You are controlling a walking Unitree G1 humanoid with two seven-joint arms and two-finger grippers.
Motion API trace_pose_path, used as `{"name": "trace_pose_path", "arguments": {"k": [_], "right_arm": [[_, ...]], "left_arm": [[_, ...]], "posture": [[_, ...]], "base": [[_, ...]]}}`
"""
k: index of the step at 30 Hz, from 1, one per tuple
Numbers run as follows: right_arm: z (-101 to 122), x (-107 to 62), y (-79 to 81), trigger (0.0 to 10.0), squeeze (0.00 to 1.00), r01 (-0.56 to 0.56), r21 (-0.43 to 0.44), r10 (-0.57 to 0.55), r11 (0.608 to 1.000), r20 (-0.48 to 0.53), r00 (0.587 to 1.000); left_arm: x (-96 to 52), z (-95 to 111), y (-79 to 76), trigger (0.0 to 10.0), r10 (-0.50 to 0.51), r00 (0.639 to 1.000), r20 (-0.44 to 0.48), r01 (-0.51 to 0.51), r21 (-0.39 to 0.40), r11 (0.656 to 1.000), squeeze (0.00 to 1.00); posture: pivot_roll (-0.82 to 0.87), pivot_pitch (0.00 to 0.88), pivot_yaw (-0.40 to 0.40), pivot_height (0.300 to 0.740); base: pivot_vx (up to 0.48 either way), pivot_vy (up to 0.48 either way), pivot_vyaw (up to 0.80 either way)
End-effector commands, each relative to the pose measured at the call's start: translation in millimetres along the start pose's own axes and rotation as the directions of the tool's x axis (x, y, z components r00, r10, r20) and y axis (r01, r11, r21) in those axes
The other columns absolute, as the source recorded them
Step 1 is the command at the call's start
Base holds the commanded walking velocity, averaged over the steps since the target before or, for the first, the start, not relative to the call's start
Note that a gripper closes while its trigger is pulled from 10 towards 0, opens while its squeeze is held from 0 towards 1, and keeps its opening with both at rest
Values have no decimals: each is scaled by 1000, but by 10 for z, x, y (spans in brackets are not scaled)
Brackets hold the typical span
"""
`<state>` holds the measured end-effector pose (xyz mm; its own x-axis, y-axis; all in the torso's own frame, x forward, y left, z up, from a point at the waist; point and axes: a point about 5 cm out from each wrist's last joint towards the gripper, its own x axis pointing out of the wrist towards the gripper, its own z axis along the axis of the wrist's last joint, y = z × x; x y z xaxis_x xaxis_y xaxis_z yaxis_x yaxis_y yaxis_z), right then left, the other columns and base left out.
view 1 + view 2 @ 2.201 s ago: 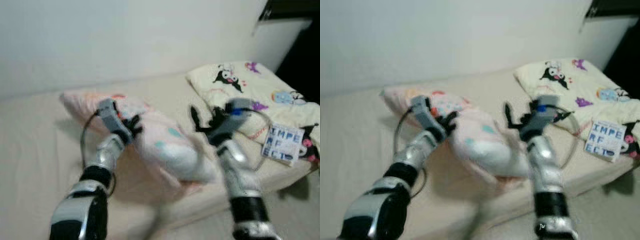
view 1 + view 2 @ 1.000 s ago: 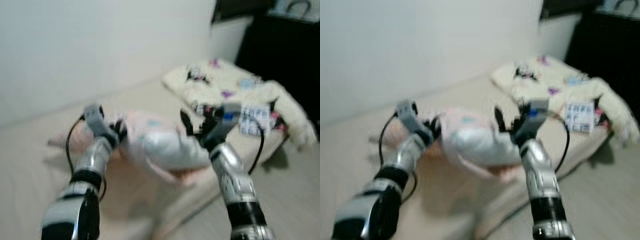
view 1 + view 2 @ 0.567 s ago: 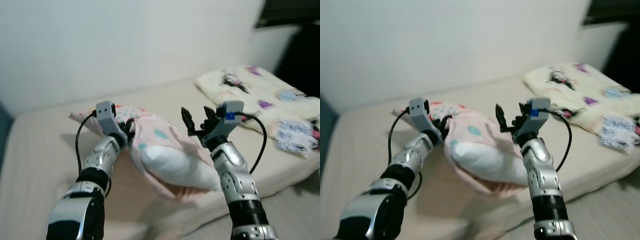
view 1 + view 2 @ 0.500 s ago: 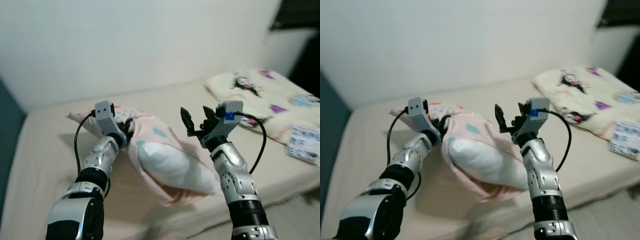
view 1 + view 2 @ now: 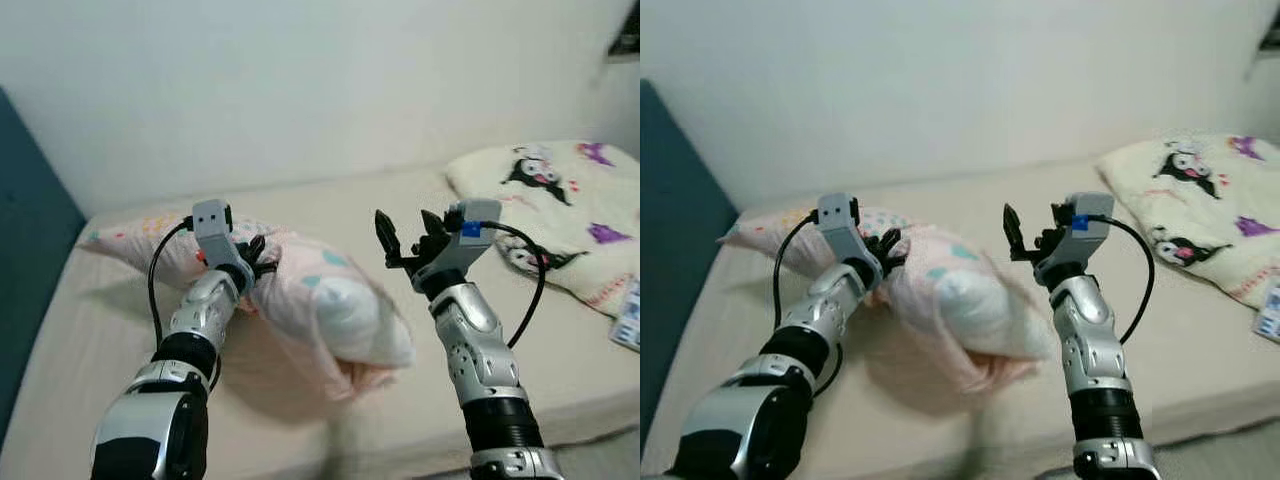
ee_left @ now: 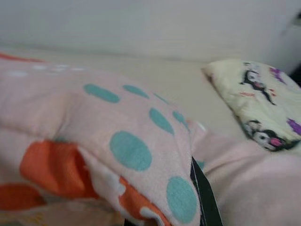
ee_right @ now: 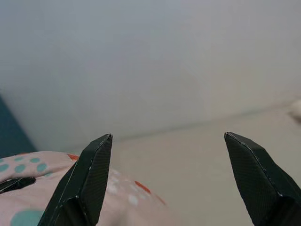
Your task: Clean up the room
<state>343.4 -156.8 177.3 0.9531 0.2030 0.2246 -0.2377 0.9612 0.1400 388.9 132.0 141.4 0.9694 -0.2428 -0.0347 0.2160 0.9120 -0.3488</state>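
A pink pillow [image 5: 320, 305] with teal and orange dots lies across the beige bed [image 5: 120, 400], its right end bunched up. My left gripper [image 5: 257, 258] is shut on the pillow's top edge; in the left wrist view the dotted fabric [image 6: 117, 141] is folded over one black finger [image 6: 203, 200]. My right gripper [image 5: 408, 238] hangs open in the air just right of the pillow, apart from it. Its two fingers [image 7: 94, 183] stand wide apart with nothing between them, and the pillow [image 7: 23, 214] shows low in that view.
A cream blanket [image 5: 560, 195] printed with cartoon figures lies on the bed's right end, with a printed card [image 5: 628, 325] beside it. A dark blue panel [image 5: 30, 260] stands at the bed's left end. A white wall [image 5: 320, 90] runs behind.
The camera has swung left: the blue panel has come into view and the blanket has slid to the right edge. My left gripper still holds the pillow, and my right gripper stays open.
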Motion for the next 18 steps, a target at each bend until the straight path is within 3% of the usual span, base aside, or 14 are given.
{"name": "trace_pose_path", "arguments": {"k": [1, 7, 9, 18], "right_arm": [[-31, -14, -9, 10000, 0, 19, 1, -19, 1000, -6, 1000], [-35, -14, -15, 10000, 0, 24, 1, -24, 1000, -6, 1000], [-29, -6, -29, 10000, 0, 32, 1, -32, 999, -2, 999], [-27, -3, -26, 10000, 0, 43, 0, -43, 999, 3, 999]], "left_arm": [[40, 223, -18, 10000, -30, 996, 88, 26, 53, 998, 0], [54, 239, -37, 10000, -38, 996, 85, 32, 75, 997, 0], [95, 325, -103, 10000, -65, 993, 96, 50, 151, 987, 0], [184, 543, -272, 10000, -121, 985, 127, 84, 266, 960, 0]], "posture": [[-274, 47, 35, 740], [-274, 47, 35, 740], [-270, 48, 34, 740], [-278, 47, 43, 740]], "base": [[0, 0, 0], [0, 116, 0], [0, 319, 0], [0, 368, 0]]}}
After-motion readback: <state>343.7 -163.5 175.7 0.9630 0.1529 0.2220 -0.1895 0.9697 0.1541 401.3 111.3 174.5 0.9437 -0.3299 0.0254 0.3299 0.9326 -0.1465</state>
